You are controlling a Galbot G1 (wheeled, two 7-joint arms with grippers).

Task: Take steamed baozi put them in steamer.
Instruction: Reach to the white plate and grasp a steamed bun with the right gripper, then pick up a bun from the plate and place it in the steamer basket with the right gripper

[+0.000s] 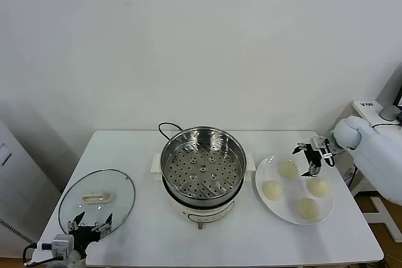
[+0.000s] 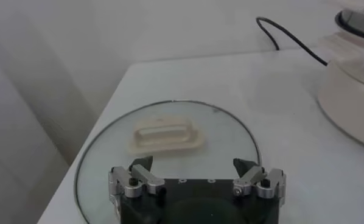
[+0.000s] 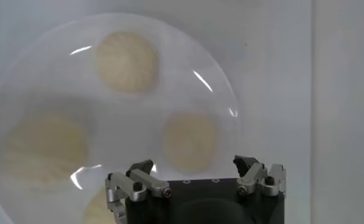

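A white rectangular table (image 1: 144,230) carries three items in a row. The glass lid (image 1: 97,200) lies flat at the robot's left. The steamer (image 1: 202,162) on its white cooker base stands at centre. The white plate (image 1: 284,211) lies at the right. A black cord (image 1: 164,127) runs behind the steamer.

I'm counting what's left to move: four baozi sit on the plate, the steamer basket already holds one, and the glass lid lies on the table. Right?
Not quite. The head view shows the steamer empty, only its perforated floor visible. All four baozi are on the plate, and the glass lid lies on the table.
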